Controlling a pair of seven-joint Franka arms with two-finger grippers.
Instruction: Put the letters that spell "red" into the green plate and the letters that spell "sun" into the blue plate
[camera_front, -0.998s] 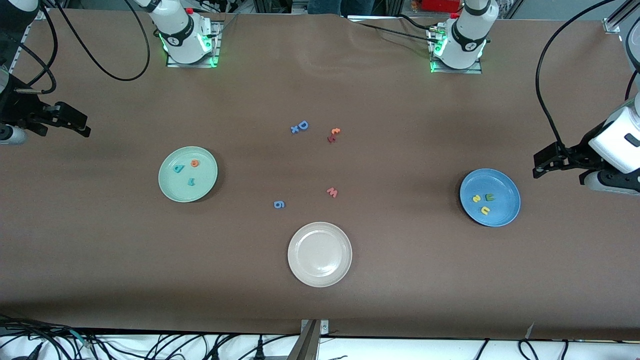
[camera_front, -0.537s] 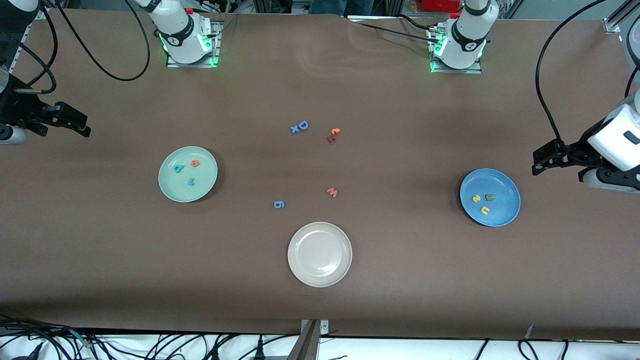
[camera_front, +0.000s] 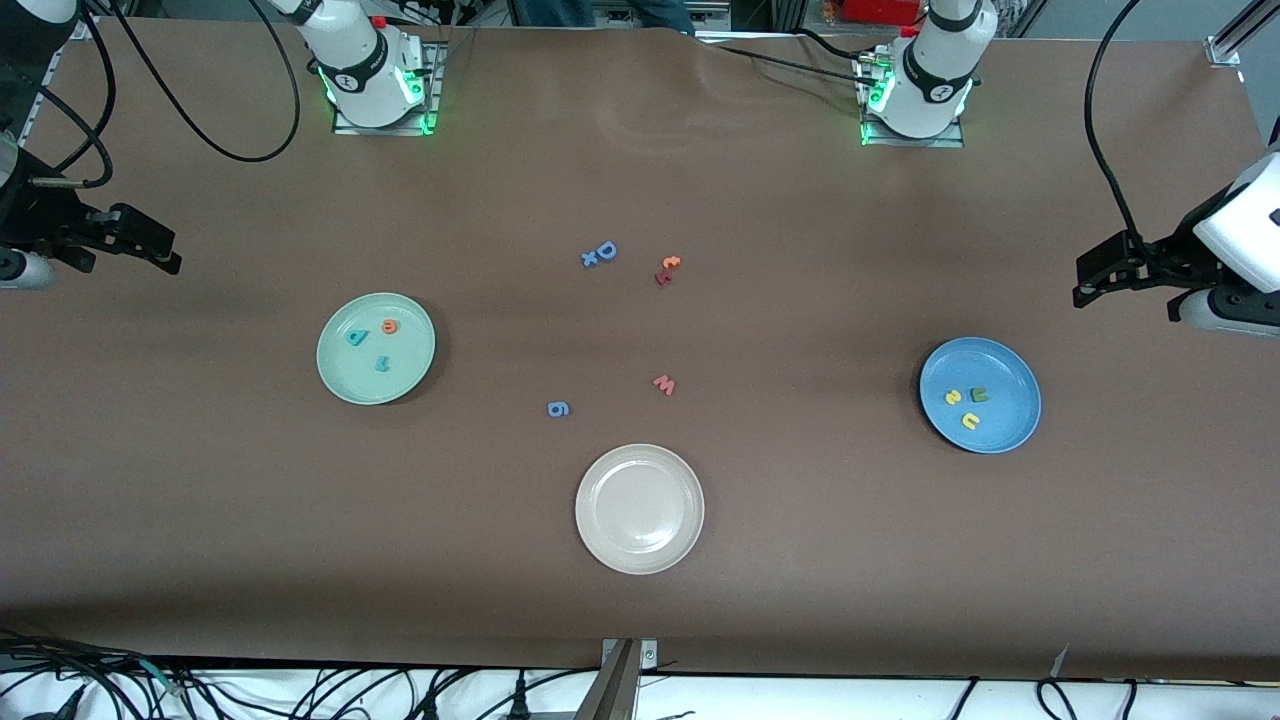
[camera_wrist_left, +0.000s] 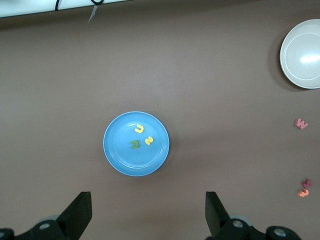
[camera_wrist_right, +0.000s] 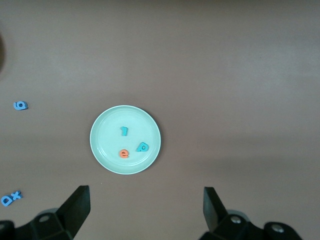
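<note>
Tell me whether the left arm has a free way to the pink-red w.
Probably yes: the left gripper is open and holds nothing, and only bare table lies between it and the w, though the stretch looks long.

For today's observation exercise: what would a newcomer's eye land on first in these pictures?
Probably the three plates on the brown table: the green plate toward the right arm's end holding teal and orange letters, the blue plate toward the left arm's end holding yellow and green ones, and a bare beige-white plate nearest the front camera. Loose letters lie scattered mid-table.
</note>
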